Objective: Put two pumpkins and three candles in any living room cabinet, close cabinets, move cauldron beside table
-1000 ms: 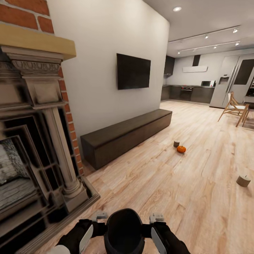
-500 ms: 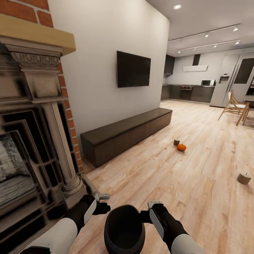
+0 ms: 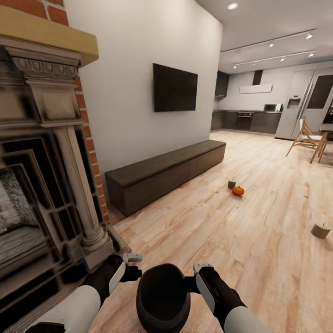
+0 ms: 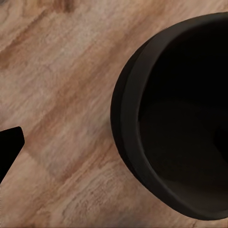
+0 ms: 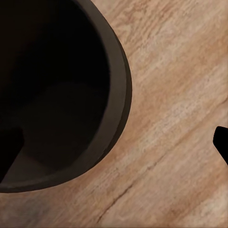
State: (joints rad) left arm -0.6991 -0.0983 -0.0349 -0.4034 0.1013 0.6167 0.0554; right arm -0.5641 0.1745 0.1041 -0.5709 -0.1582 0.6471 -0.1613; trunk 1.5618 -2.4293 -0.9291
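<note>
Cauldron on the living-room floor, jaws wide on both sides

Pale wood plank floor (image 3: 240,240) across the living room and on into an open kitchen at the far end, with a grey fridge (image 3: 300,106) and a wooden chair (image 3: 307,141) there. White wall on the left with a dark TV (image 3: 175,88). Below it the long, low dark brown cabinet (image 3: 162,178), all fronts shut. Nearest on the left, an ornate grey-beige fireplace (image 3: 41,185) with red brick around it.

Out on the bare boards beyond the cabinet: one orange pumpkin (image 3: 238,190) with a beige candle (image 3: 231,184) just beside it. A second candle (image 3: 320,230) well apart, near the right edge.

Black cauldron (image 3: 163,296) upright on the floor, close in front of the robot, mouth up. Left gripper (image 3: 136,273) and right gripper (image 3: 189,282) at opposite sides of its rim. Right jaws wide: outer finger (image 5: 221,142) clear of the cauldron wall (image 5: 118,95), the other down inside the pot. Left jaws wide too by the look: outer finger (image 4: 9,147) well off the rim (image 4: 126,118), its partner lost in the dark interior.

Against half a second ago: whole view shifted slightly, so camera motion; cauldron, arms and scattered things otherwise in the same places.
</note>
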